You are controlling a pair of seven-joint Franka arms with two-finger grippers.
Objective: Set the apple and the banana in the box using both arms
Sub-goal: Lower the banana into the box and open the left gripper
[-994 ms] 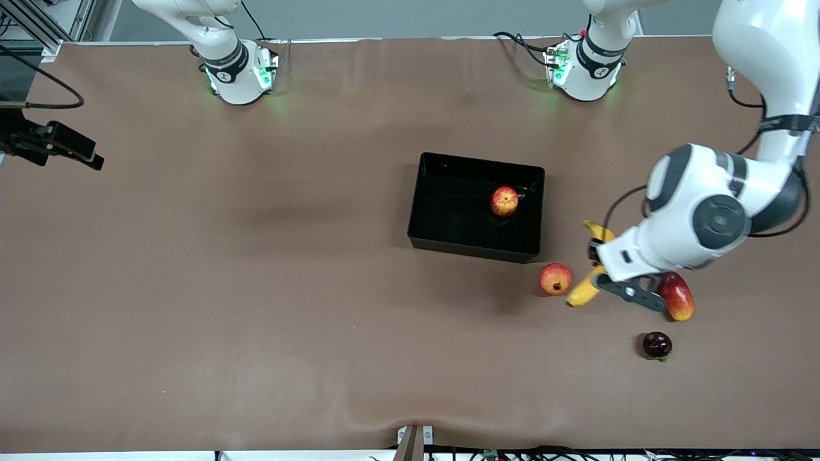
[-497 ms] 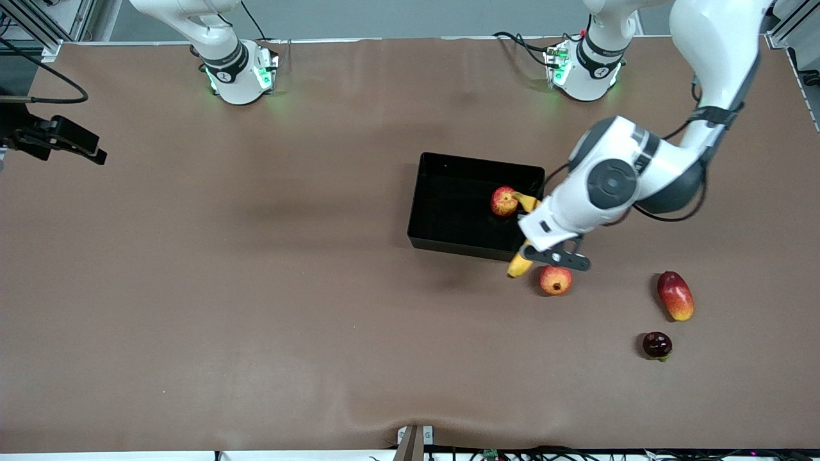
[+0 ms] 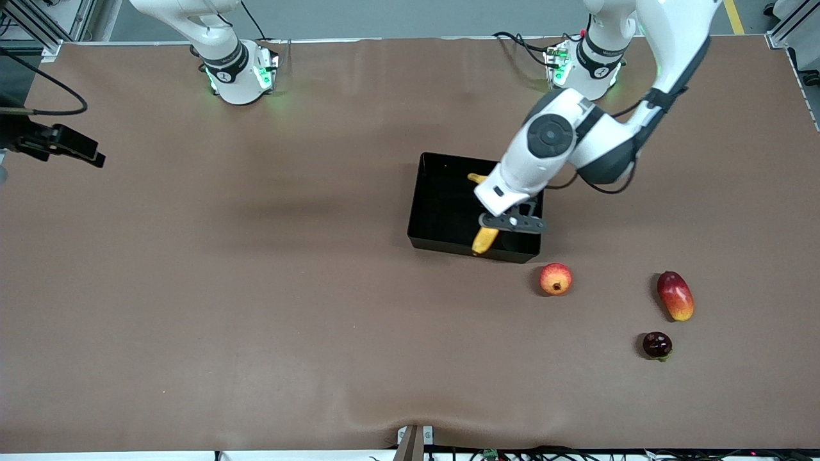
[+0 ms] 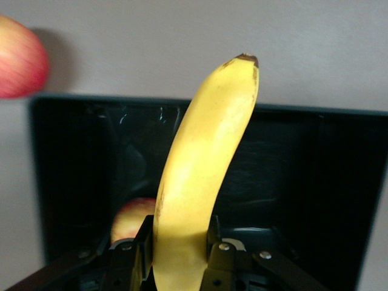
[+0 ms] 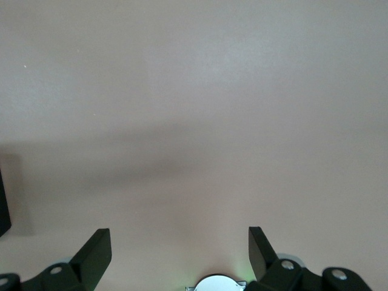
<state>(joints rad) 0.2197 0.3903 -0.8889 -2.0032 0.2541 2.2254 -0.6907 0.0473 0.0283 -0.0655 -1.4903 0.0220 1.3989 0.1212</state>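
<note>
My left gripper is shut on the yellow banana and holds it in the air over the black box, at the part nearer the left arm's end. In the left wrist view the banana stands out between the fingers, with the box under it. The red apple lies in the box under the gripper; the arm hides it in the front view. My right gripper is open and empty over bare table; it waits at the right arm's end.
An orange-red round fruit lies just outside the box, nearer the front camera; it also shows in the left wrist view. A red-yellow mango and a dark round fruit lie toward the left arm's end.
My left gripper has carried the banana from beside the mango, past the orange-red fruit, to over the box. The apple is now covered by the arm. The right arm stays put.
</note>
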